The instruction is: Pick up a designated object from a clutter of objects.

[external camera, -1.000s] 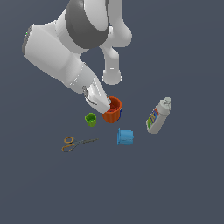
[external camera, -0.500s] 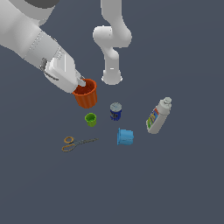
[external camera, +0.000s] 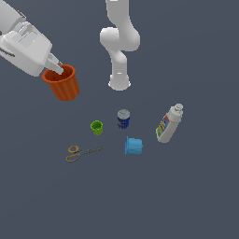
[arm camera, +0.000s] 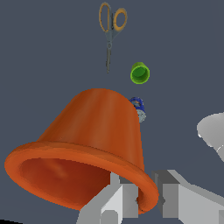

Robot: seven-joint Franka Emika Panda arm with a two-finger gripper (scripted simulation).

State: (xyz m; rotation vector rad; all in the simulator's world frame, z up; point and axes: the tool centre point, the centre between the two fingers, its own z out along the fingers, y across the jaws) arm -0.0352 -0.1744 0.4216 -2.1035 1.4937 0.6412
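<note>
Dark grey floor [external camera: 196,196] fills the whole scene, flat and with no edge or wall to see. High above it, at the exterior view's left, the gripper [external camera: 57,68] holds the orange cup [external camera: 63,82] by its rim: in the wrist view one finger [arm camera: 114,199] is inside the mouth and the other is outside, closed narrow on the wall. The cup hangs directly under the gripper, mouth up and a little tilted, its long axis nearly vertical, and nothing touches it from below. The other things lie well under it and to the exterior view's right: the green cup [external camera: 96,127], the can [external camera: 123,118], the blue cup [external camera: 134,146], the bottle [external camera: 168,123] and the scissors [external camera: 79,152]. None of them is near the cup. I judge the pick is mostly done; what is left is only to keep the hold steady. Room is open on all sides but the exterior view's right, where my own base and lower arm stand, so a move in any other direction looks free. The thin rim grip is the one risk, because the cup could swing or slip.
</note>
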